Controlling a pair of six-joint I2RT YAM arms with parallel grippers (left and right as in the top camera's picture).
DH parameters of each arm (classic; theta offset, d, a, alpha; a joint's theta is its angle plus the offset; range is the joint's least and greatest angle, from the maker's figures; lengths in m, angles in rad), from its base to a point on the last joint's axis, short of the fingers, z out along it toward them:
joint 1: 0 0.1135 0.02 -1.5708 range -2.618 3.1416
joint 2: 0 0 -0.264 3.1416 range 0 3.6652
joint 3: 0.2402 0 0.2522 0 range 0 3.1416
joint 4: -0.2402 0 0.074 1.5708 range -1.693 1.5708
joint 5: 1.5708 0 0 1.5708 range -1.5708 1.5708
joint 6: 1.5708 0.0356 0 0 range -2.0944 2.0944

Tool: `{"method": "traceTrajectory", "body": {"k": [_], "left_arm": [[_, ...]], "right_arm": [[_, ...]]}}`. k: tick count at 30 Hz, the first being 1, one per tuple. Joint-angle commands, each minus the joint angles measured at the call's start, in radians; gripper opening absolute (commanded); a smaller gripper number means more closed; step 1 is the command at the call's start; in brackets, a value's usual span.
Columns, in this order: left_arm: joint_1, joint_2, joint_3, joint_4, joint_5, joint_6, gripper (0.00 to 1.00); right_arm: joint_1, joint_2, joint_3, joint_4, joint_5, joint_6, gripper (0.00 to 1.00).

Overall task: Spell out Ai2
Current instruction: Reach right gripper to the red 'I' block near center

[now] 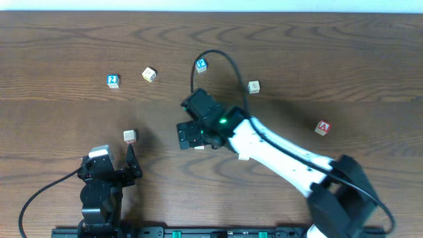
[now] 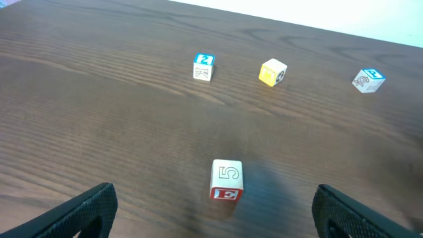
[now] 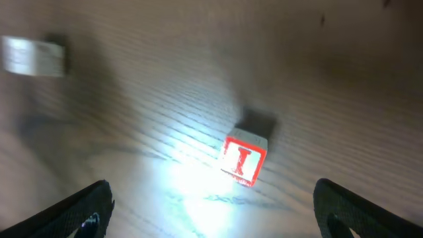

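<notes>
A red "A" block lies at the right of the table. A blue "2" block lies at the far left and also shows in the left wrist view. A red "I" block lies on the wood just ahead of my right gripper, lit by its lamp. My right gripper is open and empty at the table's middle, and it hides that block from overhead. My left gripper is open and empty near the front left.
A "5"/"E" block lies just ahead of my left gripper. A yellow block, a second blue block and a beige block lie along the back. A blurred pale block shows in the right wrist view.
</notes>
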Motion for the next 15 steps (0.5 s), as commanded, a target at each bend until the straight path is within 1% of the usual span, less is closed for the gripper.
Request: {"method": "traceTrajectory", "body": {"k": [1, 8, 15], "left_arm": [[0.006, -0.006, -0.019, -0.003, -0.011, 0.014, 0.95], [0.006, -0.006, -0.019, -0.003, -0.011, 0.014, 0.95], [0.006, -0.006, -0.019, -0.003, -0.011, 0.014, 0.95]], "right_arm": [[0.027, 0.060, 0.029, -0.019, 0.071, 0.037, 0.96], [0.036, 0.139, 0.029, -0.034, 0.068, 0.080, 0.92], [0.036, 0.182, 0.029, -0.012, 0.060, 0.084, 0.84]]}}
